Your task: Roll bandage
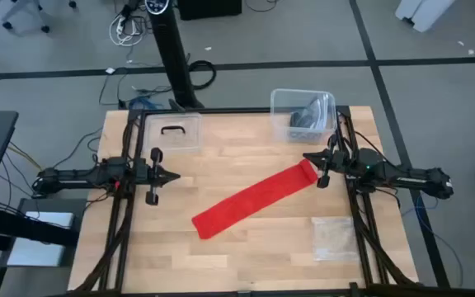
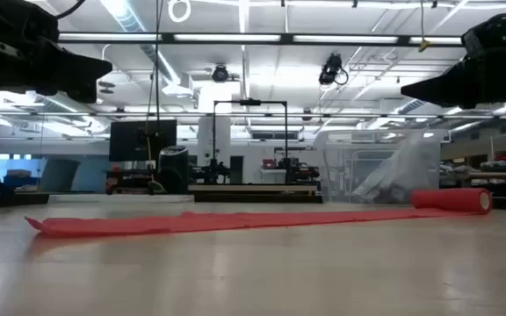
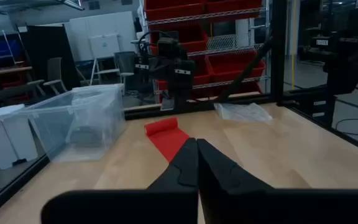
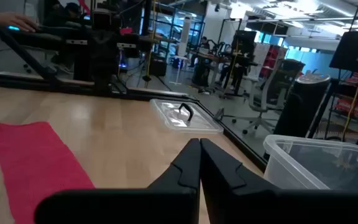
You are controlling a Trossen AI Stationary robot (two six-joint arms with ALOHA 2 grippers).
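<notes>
The red bandage lies flat and slantwise across the middle of the table. Its far right end is wound into a small roll that rests on the tabletop. My left gripper is shut and hangs above the table to the left of the bandage, pointing toward it. My right gripper is also shut. It hovers just beyond the rolled end, well clear of it in the low view. In the wrist views the shut fingertips hold nothing.
A clear bin with grey stuff inside stands at the far right corner. A clear lid with a black handle lies at the far left. A clear plastic bag lies near the right front. Bare wood surrounds the bandage.
</notes>
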